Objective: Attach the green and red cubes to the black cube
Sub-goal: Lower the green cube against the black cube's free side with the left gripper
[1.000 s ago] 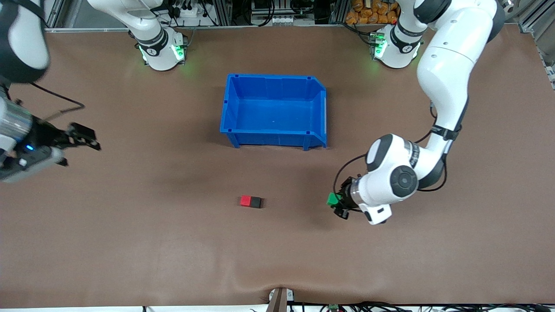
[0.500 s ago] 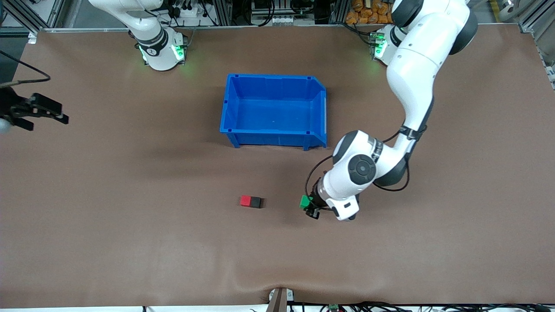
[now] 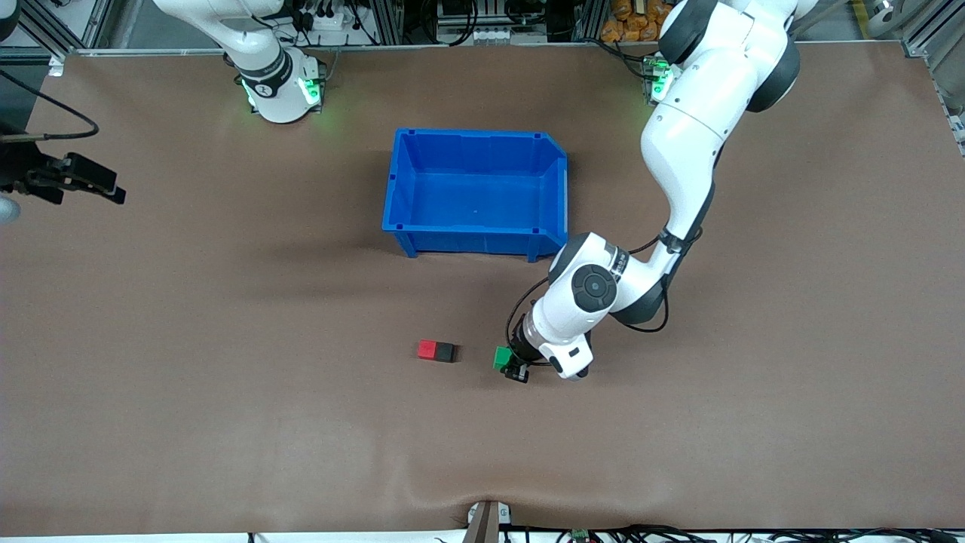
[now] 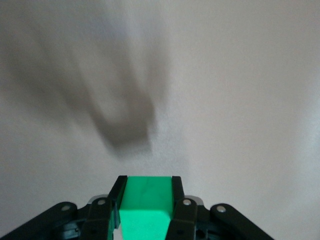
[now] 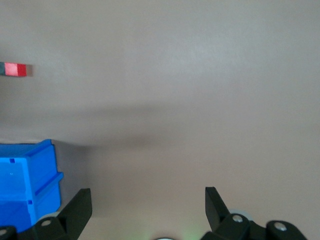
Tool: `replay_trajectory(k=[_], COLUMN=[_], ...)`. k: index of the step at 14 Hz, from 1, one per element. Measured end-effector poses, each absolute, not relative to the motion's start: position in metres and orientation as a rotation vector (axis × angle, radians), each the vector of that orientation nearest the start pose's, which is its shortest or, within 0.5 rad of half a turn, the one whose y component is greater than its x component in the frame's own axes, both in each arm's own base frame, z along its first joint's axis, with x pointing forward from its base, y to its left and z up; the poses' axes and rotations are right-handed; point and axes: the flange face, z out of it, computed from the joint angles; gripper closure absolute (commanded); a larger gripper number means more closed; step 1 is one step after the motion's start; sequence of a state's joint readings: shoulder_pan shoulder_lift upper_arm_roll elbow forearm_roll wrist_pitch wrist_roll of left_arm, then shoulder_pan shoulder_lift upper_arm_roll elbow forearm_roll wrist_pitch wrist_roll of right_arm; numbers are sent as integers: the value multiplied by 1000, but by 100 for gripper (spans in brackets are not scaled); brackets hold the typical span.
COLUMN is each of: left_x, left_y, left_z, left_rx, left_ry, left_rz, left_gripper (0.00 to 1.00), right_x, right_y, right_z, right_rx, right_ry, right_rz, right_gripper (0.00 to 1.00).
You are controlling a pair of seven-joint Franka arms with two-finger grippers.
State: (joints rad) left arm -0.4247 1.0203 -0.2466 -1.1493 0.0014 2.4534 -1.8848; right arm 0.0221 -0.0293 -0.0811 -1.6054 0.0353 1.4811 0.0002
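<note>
Gripping the green cube, the left gripper hangs low over bare table at frame centre, fingers mostly hidden under the wrist. Red cube and black cube touch, mid-frame. Right gripper, cut off at upper-left edge, waits, jaws spread, empty.

— What colours are the cubes?
— The green cube is bright green; the red cube is plain red, the black cube matte black.
— And the rest?
— The bin is solid blue, the table plain brown, both arms white with black joints.
</note>
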Motion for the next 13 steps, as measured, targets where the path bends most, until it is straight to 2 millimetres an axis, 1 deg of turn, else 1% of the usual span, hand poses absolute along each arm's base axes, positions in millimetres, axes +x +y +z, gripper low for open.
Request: replay_trajectory(k=[2,4,6,9,13], left_x=[657,652,648,643,636], left_y=[-449,-456,-462,-467,-476], left_z=[212,206,196,183,172], left_rx=[-2740,-2751,-2758,-2773,-2790], left_ry=[-2205,-2200,-2195,-2201,-2194], left_rz=[149,152,155,152,155], left_gripper=[100,100,100,100,100], right_x=[530,527,526,526,526], right_y=[-30,-32,-32,-32,-34], right_z=[628,634,635,643,642], right_rx=[-3099,-3100,-3100,-3101,-3100], right_ry=[136,147,148,148,153], right_rz=[138,138,151,127,136], right_gripper=[0,0,0,0,0])
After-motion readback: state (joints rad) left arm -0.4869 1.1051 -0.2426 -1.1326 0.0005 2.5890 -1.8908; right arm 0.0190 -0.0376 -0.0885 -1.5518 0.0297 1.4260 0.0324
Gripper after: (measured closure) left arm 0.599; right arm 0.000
